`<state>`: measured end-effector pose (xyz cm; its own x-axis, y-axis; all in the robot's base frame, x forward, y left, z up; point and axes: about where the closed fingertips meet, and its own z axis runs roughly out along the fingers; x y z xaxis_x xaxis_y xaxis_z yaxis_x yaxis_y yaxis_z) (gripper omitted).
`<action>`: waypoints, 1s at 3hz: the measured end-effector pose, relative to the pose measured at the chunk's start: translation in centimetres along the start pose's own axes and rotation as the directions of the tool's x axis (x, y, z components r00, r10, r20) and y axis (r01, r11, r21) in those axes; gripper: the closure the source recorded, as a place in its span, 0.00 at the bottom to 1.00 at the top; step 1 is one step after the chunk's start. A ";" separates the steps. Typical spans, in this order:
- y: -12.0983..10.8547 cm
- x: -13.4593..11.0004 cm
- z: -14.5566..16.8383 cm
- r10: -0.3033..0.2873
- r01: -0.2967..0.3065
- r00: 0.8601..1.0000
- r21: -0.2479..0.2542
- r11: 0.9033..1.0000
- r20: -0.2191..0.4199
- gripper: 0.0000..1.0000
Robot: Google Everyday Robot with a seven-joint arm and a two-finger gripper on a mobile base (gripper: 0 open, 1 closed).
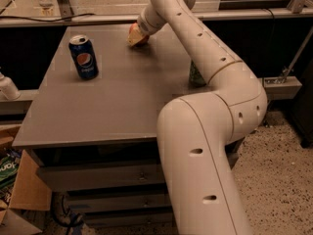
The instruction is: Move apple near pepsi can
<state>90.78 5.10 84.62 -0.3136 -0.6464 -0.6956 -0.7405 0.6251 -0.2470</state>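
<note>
Apple (134, 36) sits at the pincer (140, 30) tip, far across the desk (122, 102) — pepsi can (83, 57) well apart, leftward and nearer in view — grip: cannot tell.

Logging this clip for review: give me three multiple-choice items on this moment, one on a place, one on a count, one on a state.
1. Where is the gripper? A) at the apple, far side of the table B) at the near left corner C) under the table
2. How many cans stand on the table? A) one B) two C) four
3. The pepsi can is: A) upright B) on its side C) crushed
Answers: 1 A, it meets the apple there; 2 B, pepsi can plus a green can behind the arm; 3 A, silver top faces up.
</note>
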 end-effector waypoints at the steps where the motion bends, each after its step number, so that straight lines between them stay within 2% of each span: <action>1: -0.4 -0.2 -0.7 0.001 -0.001 1.000 0.006 1.000 0.003 0.64; 2: -0.1 -0.9 -2.3 -0.004 0.004 1.000 -0.007 1.000 0.024 0.87; 3: 1.0 -1.8 -4.5 -0.018 0.021 0.998 -0.045 0.999 0.057 1.00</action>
<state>87.90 4.88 88.67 -0.2657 -0.6319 -0.7280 -0.7731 0.5908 -0.2307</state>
